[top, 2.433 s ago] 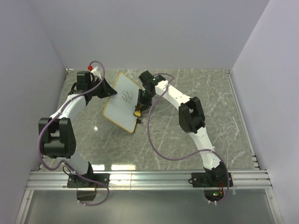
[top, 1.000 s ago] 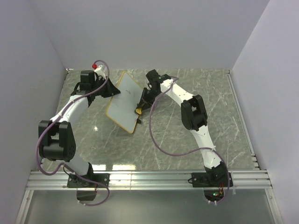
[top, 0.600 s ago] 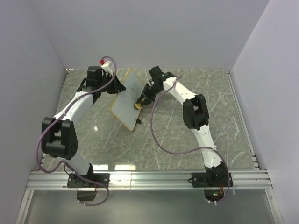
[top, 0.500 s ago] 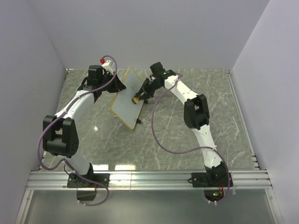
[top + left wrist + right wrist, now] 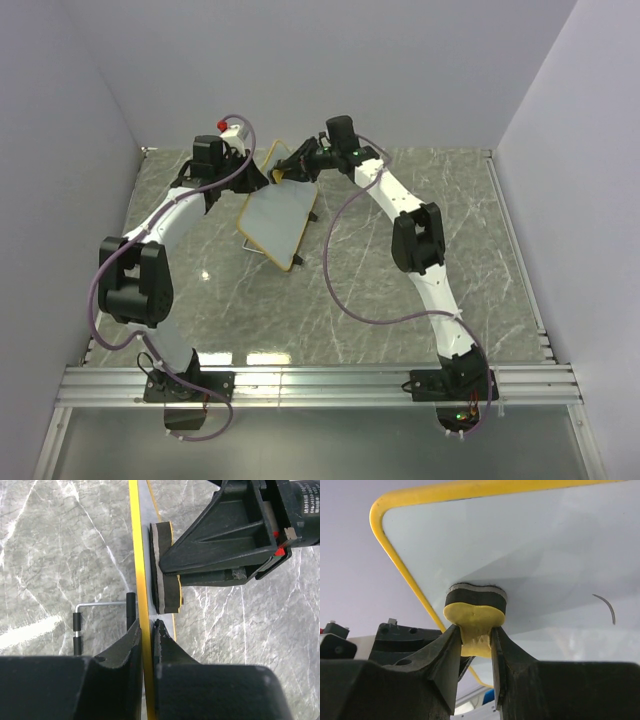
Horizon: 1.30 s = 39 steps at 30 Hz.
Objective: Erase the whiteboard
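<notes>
Up over the back-left of the grey marbled bench (image 5: 480,250): holding the whiteboard (image 5: 275,222) by its frame with the left fingers (image 5: 260,178), pinched right down onto the thin yellow-tan edge. Tilted steeply, far edge raised, near edge low by the bench; hard to say whether touching. Pressing in against the white face with the right fingers (image 5: 290,171), closed snugly on the little yellow eraser (image 5: 474,615). Dark felt side flat on the board, just inside the rounded top corner, right beside the left grip. Further along the surface, one small curved dark stroke (image 5: 606,607). Behind the board, a thin wire stand (image 5: 77,622) with black sleeves.
</notes>
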### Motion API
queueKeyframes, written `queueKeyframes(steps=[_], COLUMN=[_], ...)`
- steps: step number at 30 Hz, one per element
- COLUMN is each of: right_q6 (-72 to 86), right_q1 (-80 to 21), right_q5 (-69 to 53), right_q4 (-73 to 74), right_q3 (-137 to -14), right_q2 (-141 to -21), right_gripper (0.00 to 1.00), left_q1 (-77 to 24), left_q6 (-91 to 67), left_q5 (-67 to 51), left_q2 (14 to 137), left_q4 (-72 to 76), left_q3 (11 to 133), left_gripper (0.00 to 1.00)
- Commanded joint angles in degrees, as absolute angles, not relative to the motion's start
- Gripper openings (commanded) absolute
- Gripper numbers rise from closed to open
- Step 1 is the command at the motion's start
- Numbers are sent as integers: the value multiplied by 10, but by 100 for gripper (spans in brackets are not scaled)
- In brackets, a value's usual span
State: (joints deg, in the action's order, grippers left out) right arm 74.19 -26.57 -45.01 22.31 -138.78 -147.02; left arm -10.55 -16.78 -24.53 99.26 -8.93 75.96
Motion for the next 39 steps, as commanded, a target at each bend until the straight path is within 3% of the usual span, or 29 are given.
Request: queueKeyframes(steps=[1,14,20,30,34,39], right_q6=[759,628,611,750,758,713], right_q1=[-272,-250,-278,-280,-284,-272], right_q5=[-413,-370,-395,-467,-479,-481], right_q4=[192,377,399,195,194,191], right_q3=[-1391,-1283,-1315,-1332,-1348,-1279], right_q2=[-1513,-1490,-1506,-1496,-1492,-1418], right_gripper=[0,0,0,0,0,0], left_q1=[-192,-192,-192,-192,-192,-190], left_q6=[-112,-113,-115,-114,-117,-123], left_q5=[-400,-416,-424,-422,-389,-368], left_q2=[1055,1064,1073,1073,1062,1060], left_q4=[-326,-323,-322,-322,-323,-322], left_q3=[700,700,700,698,698,696], left_gripper=[0,0,0,0,0,0])
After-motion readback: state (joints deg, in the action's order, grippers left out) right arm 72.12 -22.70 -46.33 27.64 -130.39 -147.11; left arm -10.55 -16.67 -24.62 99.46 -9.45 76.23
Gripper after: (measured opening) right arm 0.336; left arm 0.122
